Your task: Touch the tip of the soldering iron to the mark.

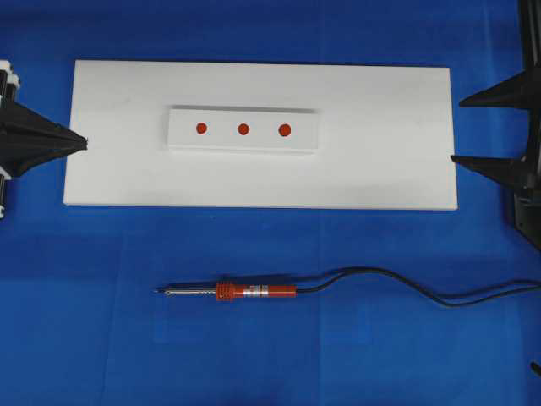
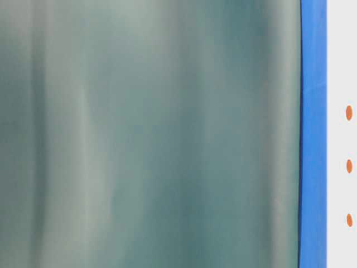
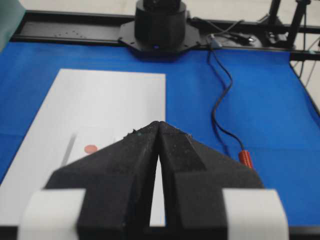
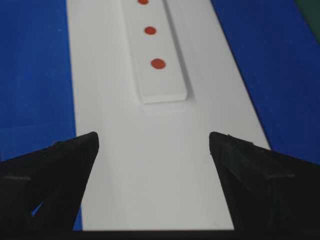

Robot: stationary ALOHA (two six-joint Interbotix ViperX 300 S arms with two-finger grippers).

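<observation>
The soldering iron (image 1: 245, 291) lies on the blue mat in front of the white board, handle to the right. The tip of the soldering iron (image 1: 157, 290) points left. The mark (image 1: 243, 129) is the middle red dot on the white block (image 1: 243, 145); it also shows in the right wrist view as the mark (image 4: 150, 30) and at table level as the mark (image 2: 349, 166). My left gripper (image 1: 83, 142) is shut and empty at the board's left edge. My right gripper (image 1: 457, 131) stands open and empty at the board's right edge, far from the iron.
The block rests on a flat white board (image 1: 380, 169). The iron's black cord (image 1: 406, 283) curves off to the right edge. A blurred grey-green surface (image 2: 150, 134) fills most of the table-level view. The opposite arm's base (image 3: 160, 25) stands beyond the board.
</observation>
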